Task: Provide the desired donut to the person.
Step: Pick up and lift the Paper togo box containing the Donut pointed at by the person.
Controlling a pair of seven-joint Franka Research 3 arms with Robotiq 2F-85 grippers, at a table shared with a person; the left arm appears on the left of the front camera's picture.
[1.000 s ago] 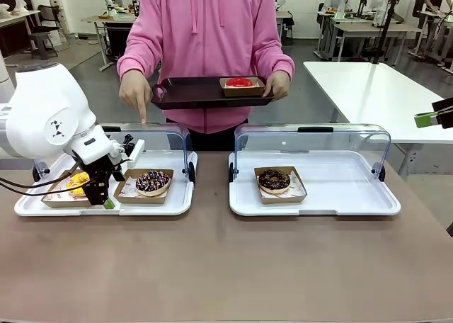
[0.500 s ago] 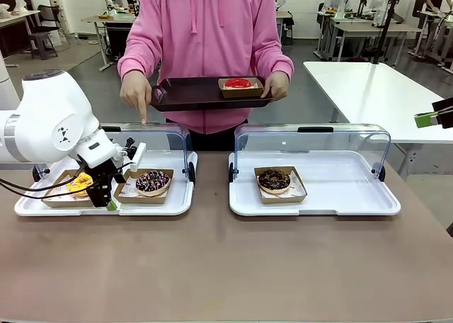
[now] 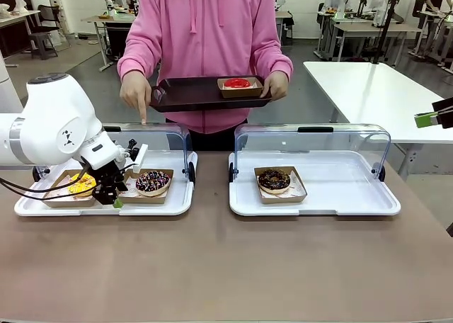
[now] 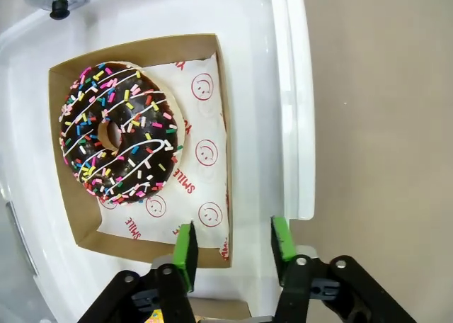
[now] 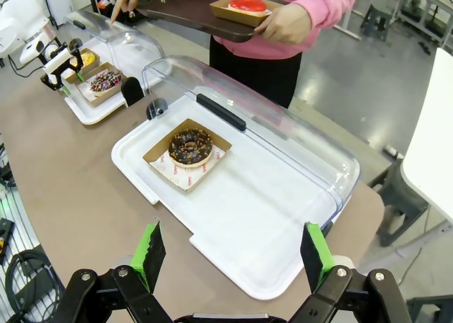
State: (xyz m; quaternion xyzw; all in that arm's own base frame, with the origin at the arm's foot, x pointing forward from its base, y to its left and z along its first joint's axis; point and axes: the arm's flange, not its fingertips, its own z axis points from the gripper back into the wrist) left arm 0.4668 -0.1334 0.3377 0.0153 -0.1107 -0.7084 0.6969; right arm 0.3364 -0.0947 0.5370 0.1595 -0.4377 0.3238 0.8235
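While the left gripper [image 4: 233, 241] hangs with pads apart astride the carton [image 4: 120, 241] corner, nothing clamped | sprinkle donut [image 4: 119, 133] lies in that carton, at the gripper's eleven o'clock | right gripper [image 5: 233, 256] spread wide, empty | risk: pinching only the thin wall may crumple it and tip the donut toward the white tray rim [image 4: 301, 125]

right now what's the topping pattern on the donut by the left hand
The donut has chocolate icing, white drizzle and multicoloured sprinkles; clearest in the left wrist view.
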